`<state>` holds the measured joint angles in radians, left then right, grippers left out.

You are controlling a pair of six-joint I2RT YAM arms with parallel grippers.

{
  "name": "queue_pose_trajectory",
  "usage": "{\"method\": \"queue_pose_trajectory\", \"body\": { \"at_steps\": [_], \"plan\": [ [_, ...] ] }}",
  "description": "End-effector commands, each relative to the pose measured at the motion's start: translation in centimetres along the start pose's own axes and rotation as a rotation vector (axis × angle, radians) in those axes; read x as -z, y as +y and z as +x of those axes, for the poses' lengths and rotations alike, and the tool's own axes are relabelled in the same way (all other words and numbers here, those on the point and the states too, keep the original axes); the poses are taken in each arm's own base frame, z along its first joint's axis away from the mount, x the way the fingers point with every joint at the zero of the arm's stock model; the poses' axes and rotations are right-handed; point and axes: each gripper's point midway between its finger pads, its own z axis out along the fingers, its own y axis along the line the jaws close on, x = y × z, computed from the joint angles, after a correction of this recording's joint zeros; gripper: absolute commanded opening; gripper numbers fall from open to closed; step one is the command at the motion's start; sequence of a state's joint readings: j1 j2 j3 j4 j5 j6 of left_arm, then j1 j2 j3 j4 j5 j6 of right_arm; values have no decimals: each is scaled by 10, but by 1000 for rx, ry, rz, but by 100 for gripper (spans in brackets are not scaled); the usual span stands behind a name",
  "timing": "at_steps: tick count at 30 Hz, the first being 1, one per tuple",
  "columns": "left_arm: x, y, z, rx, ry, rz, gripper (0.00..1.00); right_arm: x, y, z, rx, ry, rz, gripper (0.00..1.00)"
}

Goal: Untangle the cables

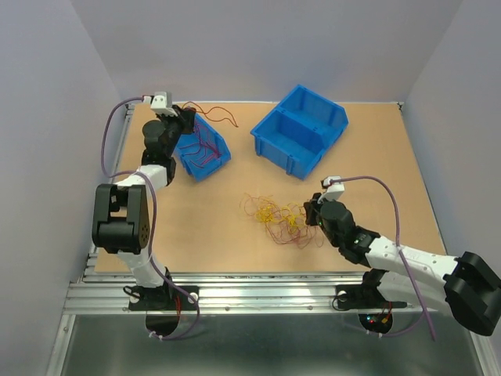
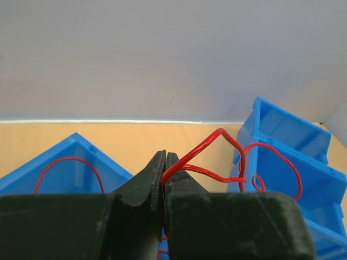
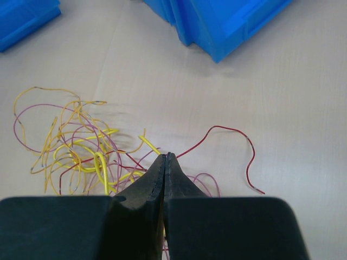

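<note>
The left gripper (image 1: 185, 122) hangs over the far corner of the small blue bin (image 1: 211, 166) at the back left of the table (image 1: 391, 172). Its jaws are nipped together on a red cable (image 2: 214, 138) — the strand rises in a sharp peak from the fingertips and loops away to one side. More red strands (image 1: 200, 146) lie inside that bin. Apart from it, toward the back middle, stands the bigger two-compartment bin (image 1: 322, 150).

The tangle of cables (image 1: 280, 219) lies on the bare board near the middle, a little toward the front. Yellow loops are thickest, with thin red and purplish strands running through them, and one red tail (image 3: 238, 146) strays off on its own. The right gripper (image 1: 315, 210) sits low at the tangle's right edge, jaws pressed fully together. In its wrist view the tips are over the knot's fringe — I cannot tell whether any strand is caught between them.
</note>
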<state>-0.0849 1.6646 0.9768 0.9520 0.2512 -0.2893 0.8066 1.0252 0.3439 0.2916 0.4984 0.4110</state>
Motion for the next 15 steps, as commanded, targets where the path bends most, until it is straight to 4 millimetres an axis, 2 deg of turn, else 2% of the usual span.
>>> {"method": "queue_pose_trajectory", "body": {
  "at_steps": [1, 2, 3, 4, 7, 10, 12, 15],
  "plan": [
    [5, 3, -47, -68, -167, 118, 0, 5, 4, -7, -16, -49, -34, 1],
    [9, 15, -46, -88, -163, 108, 0, 5, 4, -7, -16, -50, -39, 0],
    [14, 18, -39, -102, -142, 126, 0, 6, 4, -8, -16, -52, -44, 1],
    [18, 27, -41, -139, -151, 122, 0, 7, 5, -10, -19, -59, -49, 1],
    [31, 26, -34, -218, -140, 236, 0, 9, 6, -9, -18, -60, -59, 0],
    [34, 26, -14, -223, -72, 343, 0, 8, 6, -10, -16, -60, -63, 0],
    [34, 32, -2, -187, -24, 390, 0, 7, 6, -9, -14, -57, -61, 1],
    [39, 46, 0, -182, -33, 412, 0, 7, 7, -9, -14, -55, -62, 0]
  ]
}}
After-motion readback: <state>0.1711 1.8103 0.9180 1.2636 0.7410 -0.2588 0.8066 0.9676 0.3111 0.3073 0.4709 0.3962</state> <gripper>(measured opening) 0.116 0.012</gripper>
